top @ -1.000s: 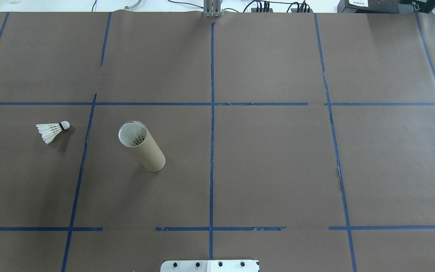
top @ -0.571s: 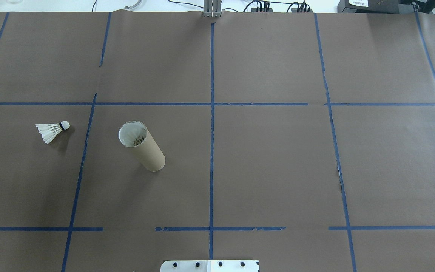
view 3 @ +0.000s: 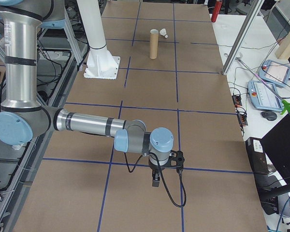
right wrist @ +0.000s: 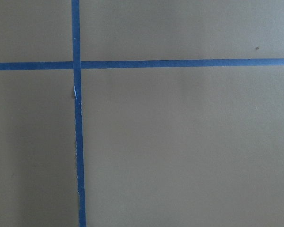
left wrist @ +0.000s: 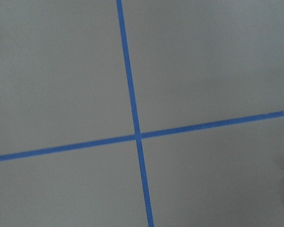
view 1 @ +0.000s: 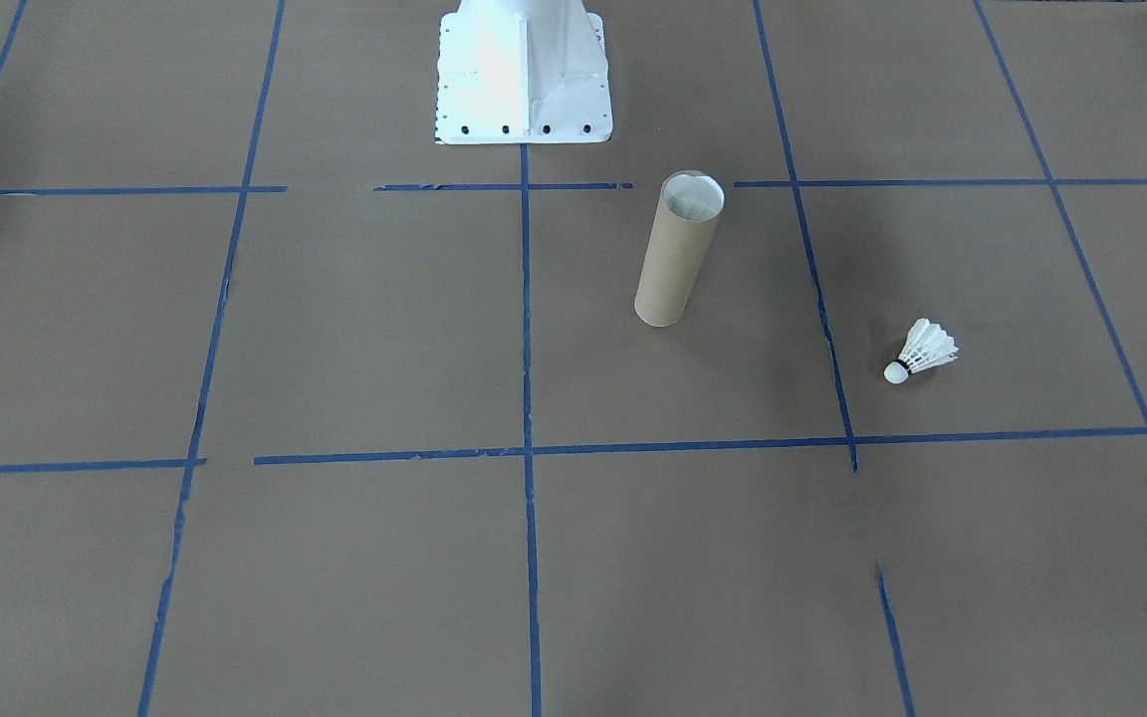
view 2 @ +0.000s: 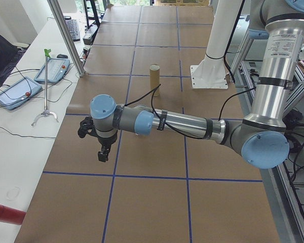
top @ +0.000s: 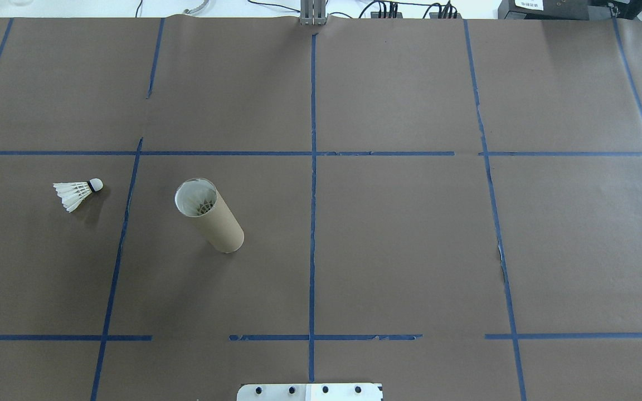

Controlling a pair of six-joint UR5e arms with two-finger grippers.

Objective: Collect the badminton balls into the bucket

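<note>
Standing upright on the brown paper-covered table (top: 399,234), toward the robot's left half and nearer the robot's edge than the far one: the bucket (top: 209,216), a cardboard tube with white feathers showing inside its round mouth. Lying on its side well apart from it, closer to the left end of the table: one badminton ball (top: 77,192), cork tip pointing toward the tube, skirt flaring away. Crossing the paper in a grid, torn and gapped in places: blue tape lines (top: 312,184). Sitting at the middle of the robot's edge: the white pedestal base (view 1: 522,70).

Hanging low over the left end of the table, pointing down, away from both bucket and ball: the left gripper (view 2: 103,153). Hanging likewise over the right end: the right gripper (view 3: 155,181). Showing only in the side views, so cannot tell how the jaws of either are standing, but both are empty. Looking straight down from both wrist cameras: bare paper and crossing tape.

Lining a white bench beyond the table's far edge: teach pendants (view 2: 16,92), cables, a keyboard (view 2: 72,29) and a red cylinder (view 2: 7,214).
</note>
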